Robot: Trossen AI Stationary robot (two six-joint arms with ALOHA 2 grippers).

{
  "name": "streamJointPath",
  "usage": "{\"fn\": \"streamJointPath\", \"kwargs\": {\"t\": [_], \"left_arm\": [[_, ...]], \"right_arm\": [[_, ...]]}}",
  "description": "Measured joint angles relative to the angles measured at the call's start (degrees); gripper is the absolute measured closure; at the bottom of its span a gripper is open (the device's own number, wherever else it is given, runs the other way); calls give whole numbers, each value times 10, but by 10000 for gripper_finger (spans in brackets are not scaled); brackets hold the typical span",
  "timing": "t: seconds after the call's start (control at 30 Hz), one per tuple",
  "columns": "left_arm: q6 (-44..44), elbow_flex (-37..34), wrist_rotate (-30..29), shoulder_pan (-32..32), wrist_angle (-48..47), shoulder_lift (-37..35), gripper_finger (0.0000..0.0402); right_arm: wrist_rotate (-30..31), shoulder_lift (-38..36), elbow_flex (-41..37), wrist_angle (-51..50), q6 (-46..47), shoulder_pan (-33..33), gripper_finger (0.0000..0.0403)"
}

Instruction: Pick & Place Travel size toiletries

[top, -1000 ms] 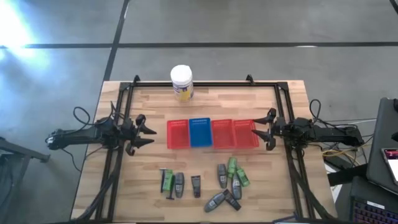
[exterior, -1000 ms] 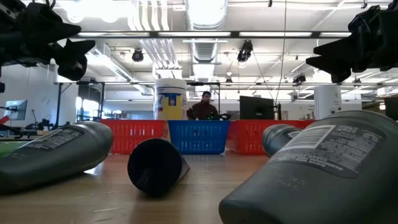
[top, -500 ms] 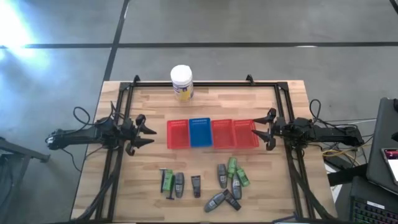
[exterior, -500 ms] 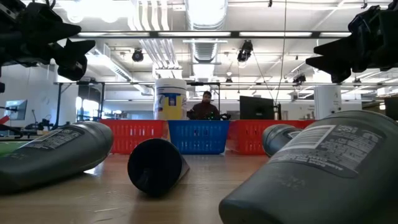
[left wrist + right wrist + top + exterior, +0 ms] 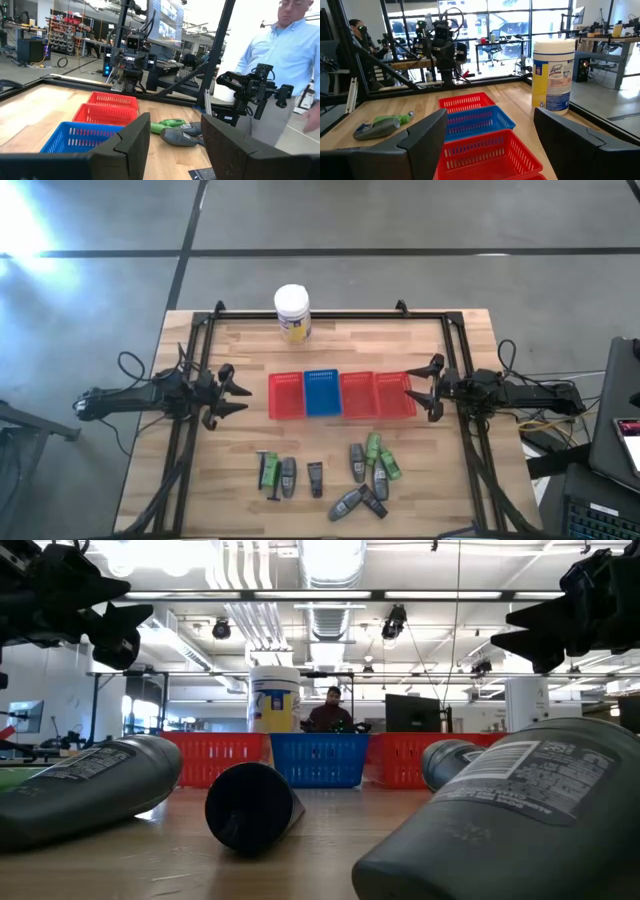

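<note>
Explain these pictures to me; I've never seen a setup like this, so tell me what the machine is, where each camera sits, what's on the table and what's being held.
It is a robot with two dark arms at a wooden table. One camera looks straight down, one sits at tabletop height, and one rides on each wrist. The left gripper and right gripper hover at the table's sides, both open and empty. In the middle stands a row of mesh baskets: three red baskets and one blue basket. Small toiletry tubes, grey, black and green, lie scattered at the near edge. A white jar stands at the far edge. A person stands beyond the table.
</note>
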Motion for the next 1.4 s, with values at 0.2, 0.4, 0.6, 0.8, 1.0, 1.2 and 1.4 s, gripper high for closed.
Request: {"fn": "streamJointPath", "kwargs": {"t": [0.2, 0.4, 0.6, 0.8, 1.0, 1.2, 1.4], "left_arm": [[0, 0, 0, 0, 0, 0, 220], [0, 0, 0, 0, 0, 0, 220], [0, 0, 0, 0, 0, 0, 220], [0, 0, 0, 0, 0, 0, 220], [0, 0, 0, 0, 0, 0, 220], [0, 0, 0, 0, 0, 0, 220], [0, 0, 0, 0, 0, 0, 220]], "right_arm": [[0, 0, 0, 0, 0, 0, 84], [0, 0, 0, 0, 0, 0, 66], [0, 0, 0, 0, 0, 0, 48], [-1, 0, 0, 0, 112, 1, 44], [-1, 0, 0, 1, 506, 2, 60], [2, 0, 0, 1, 654, 2, 77], [-22, -1, 0, 5, 665, 2, 92]]}}
